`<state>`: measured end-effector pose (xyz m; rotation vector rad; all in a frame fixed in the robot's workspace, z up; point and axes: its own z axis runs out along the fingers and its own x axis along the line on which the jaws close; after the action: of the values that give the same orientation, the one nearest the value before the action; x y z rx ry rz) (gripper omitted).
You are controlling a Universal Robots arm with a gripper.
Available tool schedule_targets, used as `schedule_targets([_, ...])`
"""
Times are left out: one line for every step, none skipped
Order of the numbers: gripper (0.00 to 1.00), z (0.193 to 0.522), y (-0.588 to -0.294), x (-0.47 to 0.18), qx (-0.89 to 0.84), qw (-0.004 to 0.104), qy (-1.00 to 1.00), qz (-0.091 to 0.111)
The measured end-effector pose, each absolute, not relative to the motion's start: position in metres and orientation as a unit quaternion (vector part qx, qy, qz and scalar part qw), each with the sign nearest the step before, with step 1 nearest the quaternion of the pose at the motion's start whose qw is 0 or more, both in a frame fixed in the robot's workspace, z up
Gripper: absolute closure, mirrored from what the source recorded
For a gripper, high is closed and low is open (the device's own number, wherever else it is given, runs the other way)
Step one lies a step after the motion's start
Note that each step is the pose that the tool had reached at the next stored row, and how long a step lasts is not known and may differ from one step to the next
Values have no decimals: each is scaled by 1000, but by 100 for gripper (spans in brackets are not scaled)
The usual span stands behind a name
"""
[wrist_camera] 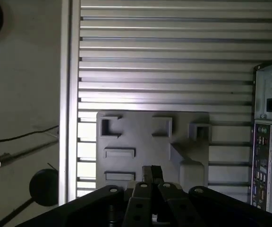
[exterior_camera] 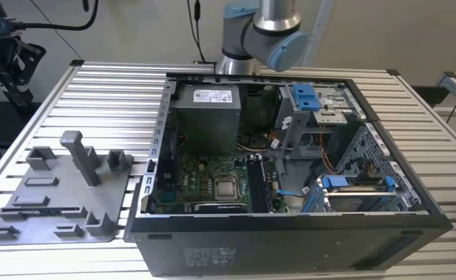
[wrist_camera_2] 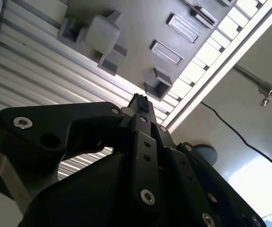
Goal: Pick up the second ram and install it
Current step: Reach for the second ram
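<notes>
Claw (wrist_camera: 151, 174): black metal linkage, fingertips together, nothing between them; hangs high over grey plastic tray (wrist_camera: 143, 149), well apart from it.
Tray: matte, moulded blocks, rectangular pockets, one tall post.
Second ram (wrist_camera_2: 203, 17): thin dark stick, seated in long narrow slot near tray edge, untouched.
Judgement: pick wants claw parted, centred mid-length, pads on flat faces, straight lift; thin board likely binds if skewed.
Surface (wrist_camera: 174, 56): ribbed aluminium slats.
Computer case (exterior_camera: 290, 245): black sheet steel, open, green motherboard (exterior_camera: 204, 181) inside.
</notes>
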<state>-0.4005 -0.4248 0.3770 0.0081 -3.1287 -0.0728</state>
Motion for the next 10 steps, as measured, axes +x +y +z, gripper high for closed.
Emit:
schedule_targets([89, 377, -427, -400, 3, 6, -1000, -23])
schedule_targets([89, 377, -428, -401, 3, 6, -1000, -23])
schedule_targets([89, 376, -430, -401, 3, 6, -1000, -23])
schedule_targets([89, 376, -431, -401, 3, 6, -1000, -23])
schedule_targets([89, 376, -433, -401, 3, 6, -1000, -23])
schedule_targets([89, 375, -434, -401, 3, 6, -1000, -23])
schedule_targets([89, 375, -436, -401, 3, 6, -1000, -23])
schedule_targets([89, 375, -437, -402, 3, 6, -1000, -23])
schedule_targets([89, 375, -439, -402, 3, 6, -1000, -23])
schedule_targets([89, 374, -441, -403, 3, 6, -1000, -23])
